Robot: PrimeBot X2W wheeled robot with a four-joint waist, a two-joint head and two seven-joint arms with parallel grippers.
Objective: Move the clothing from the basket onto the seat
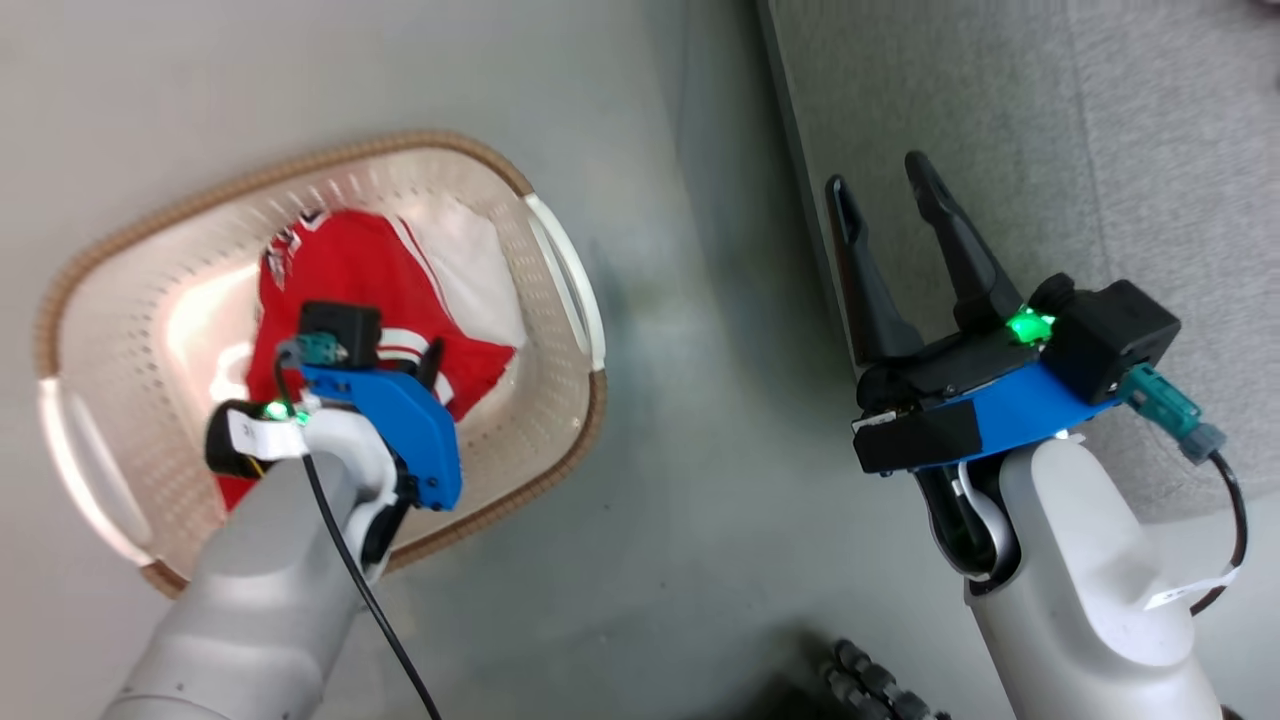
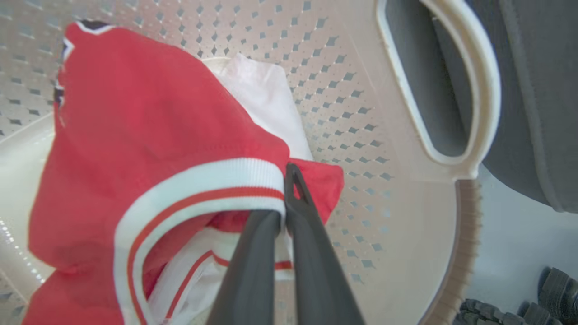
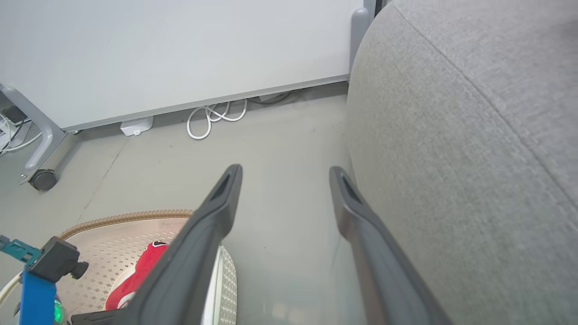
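Observation:
The basket [image 1: 300,165] stands on the floor at the left, cream and perforated with a brown rim. In it lies the clothing, a red jersey [image 1: 350,270] with white striped trim; more red cloth shows under my arm, and I cannot tell whether it is a separate garment. My left gripper [image 1: 430,365] reaches down inside the basket [image 2: 352,113]. It [image 2: 284,194] is shut on the trim of the jersey [image 2: 149,135]. My right gripper [image 1: 880,180] hangs open and empty beside the edge of the grey seat [image 1: 1000,120]. Its wrist view shows the gripper [image 3: 284,174], the seat [image 3: 474,135] and the basket [image 3: 117,221].
A strip of grey floor [image 1: 700,400] separates basket and seat. A white piece [image 2: 266,95] lies under the jersey against the basket wall. White cables [image 3: 212,119] and a caster wheel [image 3: 43,179] lie by the far wall. Dark parts of my base [image 1: 880,690] show below.

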